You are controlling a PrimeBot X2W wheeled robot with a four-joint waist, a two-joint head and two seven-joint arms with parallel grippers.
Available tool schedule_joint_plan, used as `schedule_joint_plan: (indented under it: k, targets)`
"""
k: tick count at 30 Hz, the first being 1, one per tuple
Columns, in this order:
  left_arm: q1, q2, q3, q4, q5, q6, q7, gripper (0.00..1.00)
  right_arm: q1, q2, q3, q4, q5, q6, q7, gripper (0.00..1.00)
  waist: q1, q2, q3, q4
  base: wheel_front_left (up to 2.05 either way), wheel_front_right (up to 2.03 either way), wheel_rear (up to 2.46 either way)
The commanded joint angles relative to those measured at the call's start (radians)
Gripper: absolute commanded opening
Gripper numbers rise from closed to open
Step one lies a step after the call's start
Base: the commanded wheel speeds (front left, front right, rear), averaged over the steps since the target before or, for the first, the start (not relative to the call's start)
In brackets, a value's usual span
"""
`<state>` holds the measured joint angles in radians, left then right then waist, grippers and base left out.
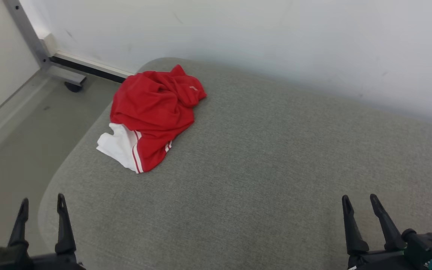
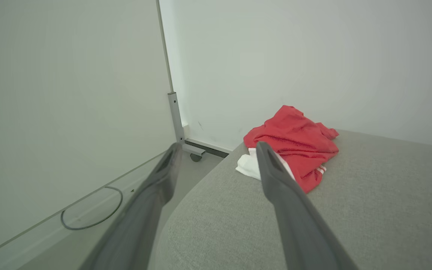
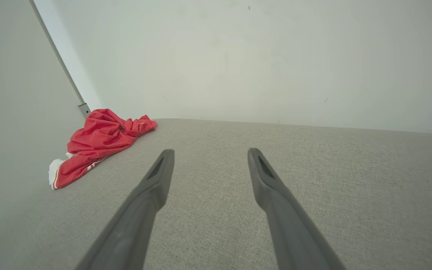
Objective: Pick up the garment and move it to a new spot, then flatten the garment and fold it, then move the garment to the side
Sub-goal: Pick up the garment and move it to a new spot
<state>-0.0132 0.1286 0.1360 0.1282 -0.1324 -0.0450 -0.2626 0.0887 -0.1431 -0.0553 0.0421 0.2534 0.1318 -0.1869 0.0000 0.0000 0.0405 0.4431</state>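
A crumpled red garment (image 1: 152, 116) with a white panel and white striped trim lies at the far left corner of a grey upholstered cushion (image 1: 276, 168), close to the white wall. Nothing touches it.

The left gripper (image 1: 42, 200) hangs at the near left, over the cushion's rounded edge. Its two dark fingers are spread apart and hold nothing. The right gripper (image 1: 359, 197) is at the near right, well apart from the garment, also spread wide and unloaded.

From above, the head view shows the white panel at the garment's near-left end. The left wrist view looks between the fingers of the left gripper (image 2: 219, 147) and puts the garment (image 2: 294, 146) just past the right finger. It also takes in a metal post (image 2: 174, 112), a caster (image 2: 196, 156) and a looped cable (image 2: 88, 221) on the floor. The right wrist view sets the garment (image 3: 96, 142) far left of the right gripper (image 3: 210, 151), across the cushion (image 3: 313, 168).
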Motion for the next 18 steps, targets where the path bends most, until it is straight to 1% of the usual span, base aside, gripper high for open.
schedule_joint_plan:
  k: [1,4,5,10,12,15,18]
  targets:
    - [-0.034,0.009,0.002,-0.001,-0.011,-0.005,-0.003,1.0,-0.012,-0.006,-0.004,-0.007,-0.002,-0.003,0.001,1.0,0.0,0.0,0.058,-0.071,0.0,0.0,0.0]
    - [-0.12,0.037,0.006,0.018,-0.017,-0.013,0.002,1.0,-0.029,-0.014,-0.015,-0.021,0.0,-0.003,0.006,1.0,0.0,0.0,0.101,-0.128,0.0,0.0,0.0]
    - [-0.172,0.057,0.012,0.024,-0.015,-0.011,0.011,1.0,-0.044,-0.018,-0.012,-0.027,0.003,-0.003,0.005,1.0,0.0,0.0,0.129,-0.176,0.0,0.0,0.0]
    - [-0.307,0.104,0.043,0.033,-0.03,0.007,0.033,1.0,-0.092,-0.029,-0.028,-0.043,0.013,-0.003,-0.007,1.0,0.0,0.0,0.216,-0.295,0.0,0.0,0.0]
    - [-0.358,0.122,0.054,0.04,-0.038,0.01,0.042,1.0,-0.105,-0.03,-0.041,-0.047,0.015,-0.003,-0.014,1.0,0.0,0.0,0.247,-0.336,0.0,0.0,0.0]
    - [-0.426,0.17,0.085,0.05,-0.047,0.017,0.062,1.0,-0.129,-0.022,-0.047,-0.055,0.02,-0.003,-0.024,1.0,0.0,0.0,0.294,-0.401,0.0,0.0,0.0]
    - [-0.501,0.215,0.102,0.08,-0.059,0.011,0.089,1.0,-0.14,-0.015,-0.055,-0.055,0.023,-0.003,-0.034,1.0,0.0,0.0,0.332,-0.445,0.0,0.0,0.0]
